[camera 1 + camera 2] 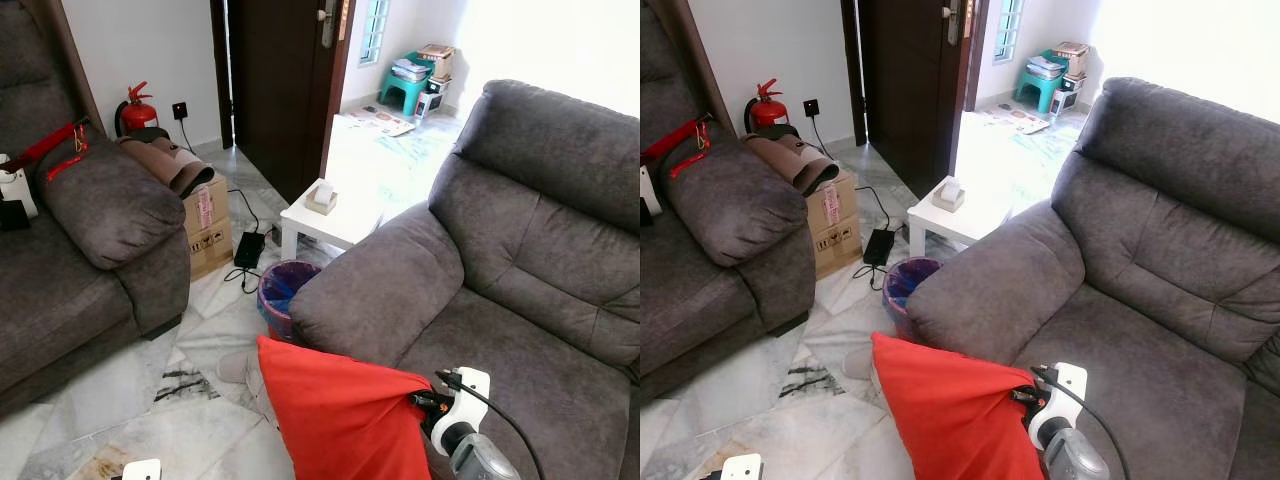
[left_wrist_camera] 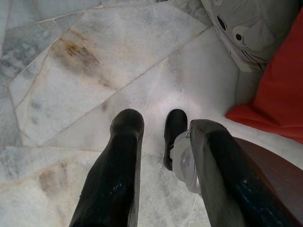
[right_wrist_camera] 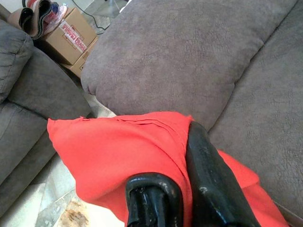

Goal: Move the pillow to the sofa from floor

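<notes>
The right gripper reaches forward from the lower edge of the head views, its two black fingers closed on a fold of the red pillow. The pillow hangs off the floor, against the front corner of the grey sofa, beside its armrest and not yet on the seat. The left gripper hangs low over the marble floor, fingers spread apart and holding nothing. A second grey sofa stands opposite. Between them are a cardboard box, a bin and a small white desk. A fire extinguisher stands by the wall beside a dark door.
</notes>
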Controlling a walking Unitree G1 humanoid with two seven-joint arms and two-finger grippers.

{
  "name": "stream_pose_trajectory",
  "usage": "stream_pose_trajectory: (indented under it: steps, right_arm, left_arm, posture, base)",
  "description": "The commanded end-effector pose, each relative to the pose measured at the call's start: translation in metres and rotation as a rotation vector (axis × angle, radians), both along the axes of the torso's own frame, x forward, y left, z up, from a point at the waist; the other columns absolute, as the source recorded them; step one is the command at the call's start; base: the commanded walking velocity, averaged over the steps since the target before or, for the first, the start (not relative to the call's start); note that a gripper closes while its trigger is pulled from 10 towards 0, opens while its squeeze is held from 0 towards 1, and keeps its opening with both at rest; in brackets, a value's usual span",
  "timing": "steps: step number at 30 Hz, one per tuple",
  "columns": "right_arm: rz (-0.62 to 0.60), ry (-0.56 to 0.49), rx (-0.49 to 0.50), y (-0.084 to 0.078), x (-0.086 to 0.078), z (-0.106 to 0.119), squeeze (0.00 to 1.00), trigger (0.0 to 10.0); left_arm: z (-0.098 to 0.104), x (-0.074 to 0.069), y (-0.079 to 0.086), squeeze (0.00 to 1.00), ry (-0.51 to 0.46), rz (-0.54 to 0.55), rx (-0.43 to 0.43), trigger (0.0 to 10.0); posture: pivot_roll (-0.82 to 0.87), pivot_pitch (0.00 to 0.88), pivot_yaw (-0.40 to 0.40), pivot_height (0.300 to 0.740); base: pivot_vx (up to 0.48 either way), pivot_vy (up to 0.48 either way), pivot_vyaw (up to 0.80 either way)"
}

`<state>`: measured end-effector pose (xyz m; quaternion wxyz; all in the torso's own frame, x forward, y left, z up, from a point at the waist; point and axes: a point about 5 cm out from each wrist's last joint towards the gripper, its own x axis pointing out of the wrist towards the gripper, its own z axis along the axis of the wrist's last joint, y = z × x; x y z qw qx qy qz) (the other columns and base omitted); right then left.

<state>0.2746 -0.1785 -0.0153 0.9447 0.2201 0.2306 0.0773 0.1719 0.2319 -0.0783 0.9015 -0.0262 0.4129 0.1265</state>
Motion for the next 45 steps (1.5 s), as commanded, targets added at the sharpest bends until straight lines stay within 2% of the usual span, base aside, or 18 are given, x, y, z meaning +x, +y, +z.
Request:
stream_pose_trajectory:
  steps: [1, 41, 45]
  right_arm:
    - [-0.019, -0.099, -0.010, -0.0056, 0.0175, 0.0191, 0.00, 10.0]
    - [-0.030, -0.088, -0.006, -0.0055, 0.0162, 0.0174, 0.00, 10.0]
    - [-0.028, -0.067, -0.018, -0.0078, 0.0162, 0.0167, 0.00, 10.0]
  left_arm:
    - [-0.0010, -0.0008, -0.0028, 0.00, 0.003, -0.008, -0.006, 10.0]
    - [-0.0016, -0.0011, -0.0041, 0.00, 0.010, -0.025, -0.003, 10.0]
    - [0.0011, 0.0042, -0.0048, 0.00, -0.017, -0.020, 0.002, 10.0]
  posture:
    - [0.17, 0.000, -0.129, 0.740]
    - [0.16, 0.000, -0.122, 0.740]
    - [0.14, 0.000, -0.121, 0.740]
  base:
    - [0.000, 0.000, 0.00]
    - [0.000, 0.000, 0.00]
    - [0.000, -0.068, -0.32]
